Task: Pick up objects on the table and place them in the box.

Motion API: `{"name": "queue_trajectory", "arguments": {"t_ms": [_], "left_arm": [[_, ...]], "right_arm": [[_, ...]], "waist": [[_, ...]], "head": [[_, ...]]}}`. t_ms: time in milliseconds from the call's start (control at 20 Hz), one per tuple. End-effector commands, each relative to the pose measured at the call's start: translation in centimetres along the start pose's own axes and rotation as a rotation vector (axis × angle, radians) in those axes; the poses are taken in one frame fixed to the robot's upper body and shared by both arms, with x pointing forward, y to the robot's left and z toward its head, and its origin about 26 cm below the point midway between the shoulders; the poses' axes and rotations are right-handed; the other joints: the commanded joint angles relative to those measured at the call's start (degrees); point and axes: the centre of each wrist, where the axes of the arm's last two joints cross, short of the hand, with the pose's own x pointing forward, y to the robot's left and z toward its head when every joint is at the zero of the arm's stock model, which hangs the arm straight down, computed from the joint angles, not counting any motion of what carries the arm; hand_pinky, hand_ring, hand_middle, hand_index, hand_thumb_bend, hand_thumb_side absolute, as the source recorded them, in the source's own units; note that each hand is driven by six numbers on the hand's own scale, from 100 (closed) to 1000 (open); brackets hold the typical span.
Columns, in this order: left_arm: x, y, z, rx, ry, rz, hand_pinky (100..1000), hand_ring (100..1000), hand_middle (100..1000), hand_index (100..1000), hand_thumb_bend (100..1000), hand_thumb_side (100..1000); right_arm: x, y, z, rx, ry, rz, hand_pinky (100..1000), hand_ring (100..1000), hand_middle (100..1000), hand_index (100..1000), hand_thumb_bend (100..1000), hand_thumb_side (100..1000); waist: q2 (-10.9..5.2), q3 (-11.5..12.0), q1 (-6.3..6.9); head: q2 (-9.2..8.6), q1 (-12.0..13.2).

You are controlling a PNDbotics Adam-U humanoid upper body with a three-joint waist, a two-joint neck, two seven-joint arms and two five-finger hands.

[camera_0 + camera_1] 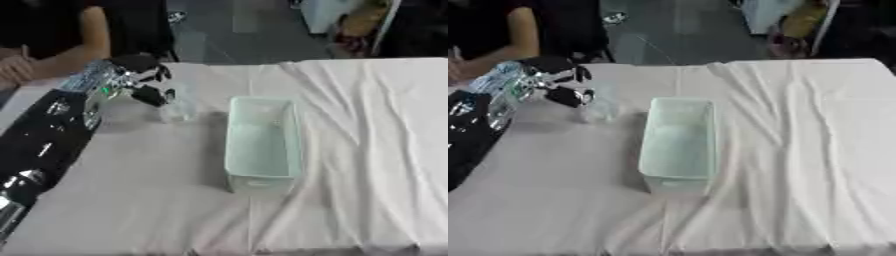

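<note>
- Fingers of the left hand [144,80] are open beside a small clear cup [176,107] standing on the tablecloth [367,150] left of the pale plastic box [261,145]; they do not grip it.
- Risk: a glancing touch could tip the light cup.
- Writing: none legible.

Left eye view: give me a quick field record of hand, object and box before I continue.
left robot hand: fingers open beside a clear object
clear object: see-through, on the cloth left of the box; type unclear
box: pale, rectangular, open top, nothing visible inside
right robot hand: not in view
table cover: white, wrinkled cloth
</note>
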Motion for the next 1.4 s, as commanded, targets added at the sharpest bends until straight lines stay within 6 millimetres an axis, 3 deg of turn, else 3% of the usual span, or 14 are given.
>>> {"name": "queue_trajectory", "arguments": {"t_ms": [50,1400], "left_arm": [[-0.4,0.7,0.2,0.036,0.027,-0.032,814,775,756,906,935,700],[1.1,-0.8,-2.7,0.130,0.091,-0.109,855,804,774,924,956,729]], "right_arm": [[0.4,-0.5,-0.8,0.004,-0.037,0.010,706,841,916,950,100,460],[0.5,-0.2,-1.1,0.006,-0.051,-0.008,706,841,917,948,100,466]], "waist": [[-0.46,0.1,-0.13],[0.48,-0.3,-0.50]], "head": [[-0.05,0.4],[-0.36,1.2]]}}
